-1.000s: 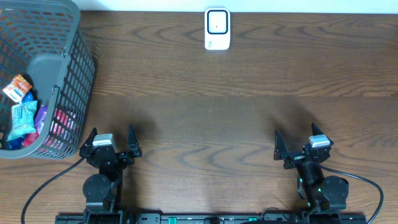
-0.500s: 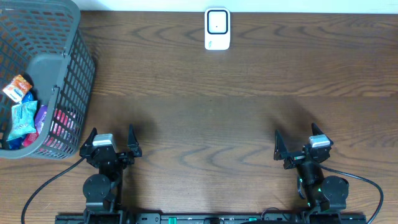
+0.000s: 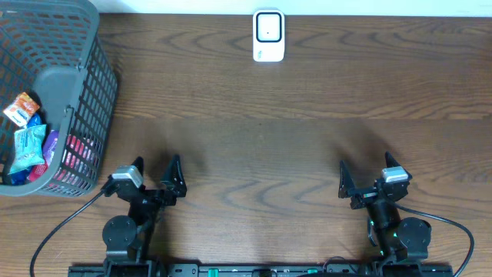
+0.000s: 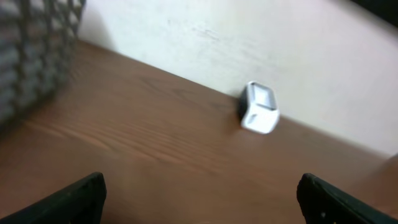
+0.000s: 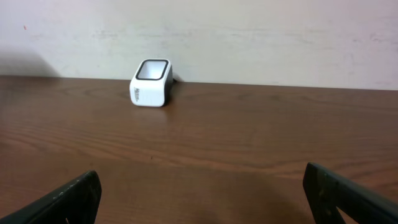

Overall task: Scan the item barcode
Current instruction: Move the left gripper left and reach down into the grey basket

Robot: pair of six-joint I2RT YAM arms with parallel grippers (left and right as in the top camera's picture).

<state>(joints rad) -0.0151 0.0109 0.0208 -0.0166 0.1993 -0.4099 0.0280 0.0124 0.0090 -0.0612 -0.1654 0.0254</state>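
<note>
A white barcode scanner with a dark-framed window stands at the table's far edge, centre; it also shows as the scanner in the left wrist view and the scanner in the right wrist view. Several packaged items lie in a grey mesh basket at the far left. My left gripper is open near the front left with nothing between its fingers, turned to the right. My right gripper is open at the front right, also holding nothing. No barcode is legible.
The basket's wall fills the left wrist view's upper left corner. A pale wall runs behind the table's far edge. Bare wooden tabletop lies between the grippers and the scanner.
My left gripper has swung to the right, away from the basket. The right arm has not moved.
</note>
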